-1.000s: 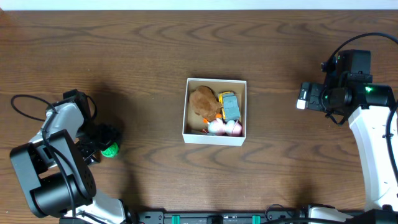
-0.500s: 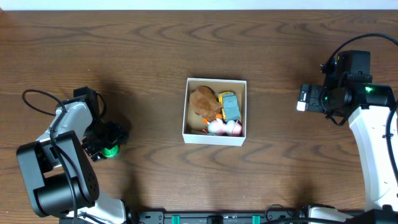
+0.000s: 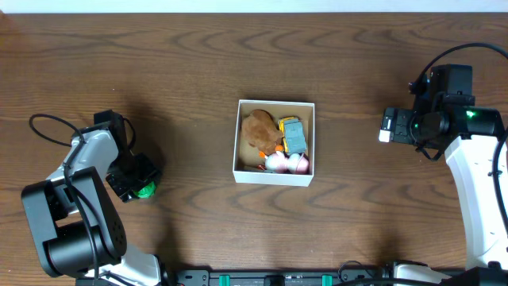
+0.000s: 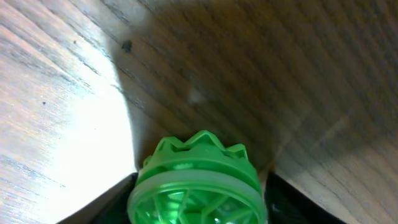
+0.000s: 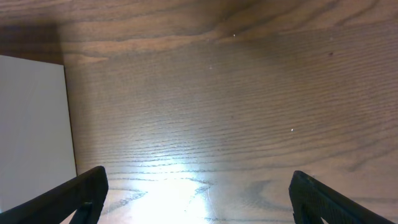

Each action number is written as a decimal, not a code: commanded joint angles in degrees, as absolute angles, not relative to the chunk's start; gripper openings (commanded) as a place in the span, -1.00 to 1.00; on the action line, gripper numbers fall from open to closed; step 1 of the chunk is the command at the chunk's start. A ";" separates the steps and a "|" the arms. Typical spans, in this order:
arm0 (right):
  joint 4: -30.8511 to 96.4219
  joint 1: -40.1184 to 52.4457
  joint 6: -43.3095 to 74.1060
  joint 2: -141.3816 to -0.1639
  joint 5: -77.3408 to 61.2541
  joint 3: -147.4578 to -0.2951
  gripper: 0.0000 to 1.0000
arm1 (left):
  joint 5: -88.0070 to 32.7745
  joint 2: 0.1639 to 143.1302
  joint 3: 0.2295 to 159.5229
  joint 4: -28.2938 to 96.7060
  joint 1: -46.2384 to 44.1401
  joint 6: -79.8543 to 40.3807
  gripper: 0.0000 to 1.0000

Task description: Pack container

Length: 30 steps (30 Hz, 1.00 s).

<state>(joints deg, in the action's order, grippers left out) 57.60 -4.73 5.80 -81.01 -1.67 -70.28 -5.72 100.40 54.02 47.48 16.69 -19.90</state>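
Container (image 3: pixel 273 176) sits mid tabletop (image 3: pixel 182 79), part filled: light, stiff card, I judge, best held by a wall. Left end effector (image 3: pixel 135 179) straddles the hard green toy (image 4: pixel 198 186), whether pinching I can't tell; right end effector (image 5: pixel 196 190) spread, empty.

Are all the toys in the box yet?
Almost. The container already holds a brown plush toy, a blue and yellow toy and two pale pink balls. In hand: the left gripper straddles a green toy, which sits on the table. Left to do: lift it into the container. The right gripper is open, holding nothing.
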 commanded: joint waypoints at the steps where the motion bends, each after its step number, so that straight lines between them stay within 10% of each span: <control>1: 57.63 -4.86 5.06 -81.38 -1.52 -70.37 0.88 | -3.44 101.60 52.66 47.24 16.69 -20.18 0.17; 30: 59.77 -4.86 5.08 -81.38 -1.54 -70.37 0.87 | -3.44 101.58 52.66 47.48 16.67 -20.18 -0.14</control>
<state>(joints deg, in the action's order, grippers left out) 59.59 -4.73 5.80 -81.01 -1.67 -70.28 -5.65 100.40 54.02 47.55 16.71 -19.84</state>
